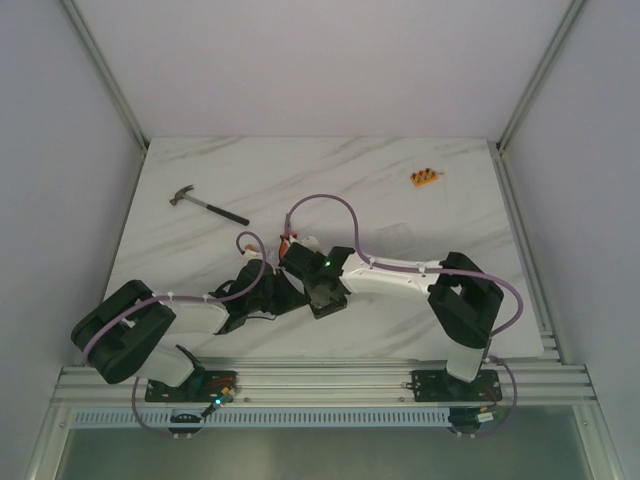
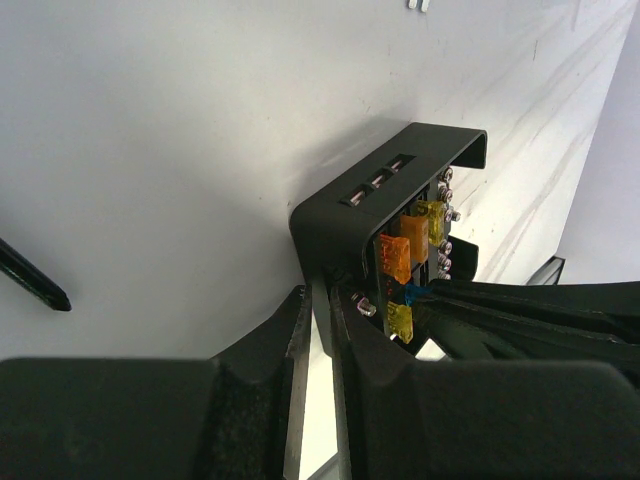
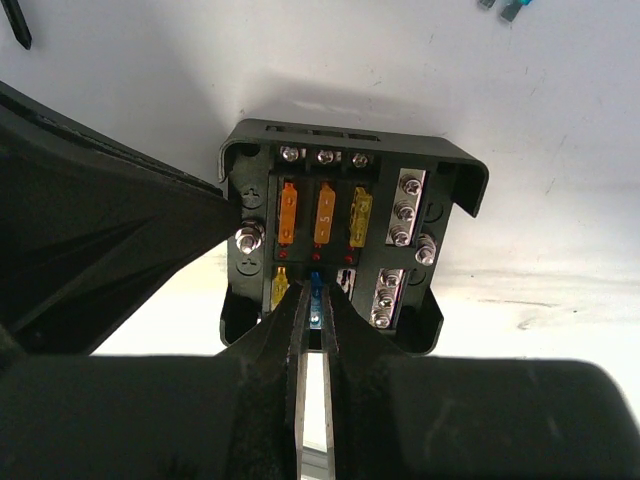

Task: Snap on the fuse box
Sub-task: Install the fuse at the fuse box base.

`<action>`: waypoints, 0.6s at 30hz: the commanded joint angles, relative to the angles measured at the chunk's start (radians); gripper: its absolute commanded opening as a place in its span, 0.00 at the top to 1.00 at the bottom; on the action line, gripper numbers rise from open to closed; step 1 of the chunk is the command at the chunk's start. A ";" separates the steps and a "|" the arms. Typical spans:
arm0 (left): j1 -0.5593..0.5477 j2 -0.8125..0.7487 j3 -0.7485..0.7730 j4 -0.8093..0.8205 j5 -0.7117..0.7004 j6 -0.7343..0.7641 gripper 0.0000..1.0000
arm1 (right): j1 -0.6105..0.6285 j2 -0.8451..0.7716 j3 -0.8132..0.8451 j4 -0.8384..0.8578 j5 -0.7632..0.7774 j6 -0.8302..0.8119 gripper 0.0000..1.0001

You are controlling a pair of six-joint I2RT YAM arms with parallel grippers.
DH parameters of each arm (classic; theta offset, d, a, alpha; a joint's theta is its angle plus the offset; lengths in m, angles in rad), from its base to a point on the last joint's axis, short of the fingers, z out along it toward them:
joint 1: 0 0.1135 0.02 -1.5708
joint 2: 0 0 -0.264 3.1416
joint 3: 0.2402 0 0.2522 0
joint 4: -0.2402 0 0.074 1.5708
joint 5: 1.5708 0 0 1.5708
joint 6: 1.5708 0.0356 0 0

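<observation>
The fuse box [image 3: 440, 170] is a black square box with its lid off, showing orange and yellow fuses and silver screws. My right gripper [image 3: 315, 300] is shut on a small blue fuse [image 3: 316, 283] in the box's lower row. My left gripper [image 2: 322, 300] is shut on the box's side wall [image 2: 340, 215] and holds it on the table. In the top view both grippers meet at mid table, left [image 1: 272, 285] and right [image 1: 298, 256], and hide the box. A clear lid shows faintly in the top view, behind my right arm.
A hammer [image 1: 207, 206] lies at the back left of the white marble table [image 1: 450, 230]. A small orange strip of fuses [image 1: 425, 178] lies at the back right. A few loose small fuses [image 3: 510, 8] lie beyond the box.
</observation>
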State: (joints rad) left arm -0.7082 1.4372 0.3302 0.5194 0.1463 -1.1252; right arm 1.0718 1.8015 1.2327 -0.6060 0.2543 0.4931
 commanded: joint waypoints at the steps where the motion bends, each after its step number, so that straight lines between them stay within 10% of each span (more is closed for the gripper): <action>1: -0.006 0.033 0.004 -0.078 -0.018 0.010 0.78 | -0.011 0.116 -0.043 -0.157 -0.062 -0.038 1.00; 18: -0.007 0.038 -0.006 -0.065 -0.016 -0.007 0.79 | 0.039 0.146 -0.175 -0.116 -0.149 0.064 1.00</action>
State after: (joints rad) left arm -0.7082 1.4391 0.3302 0.5198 0.1467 -1.1294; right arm 1.0794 1.8015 1.2095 -0.5808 0.2394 0.5110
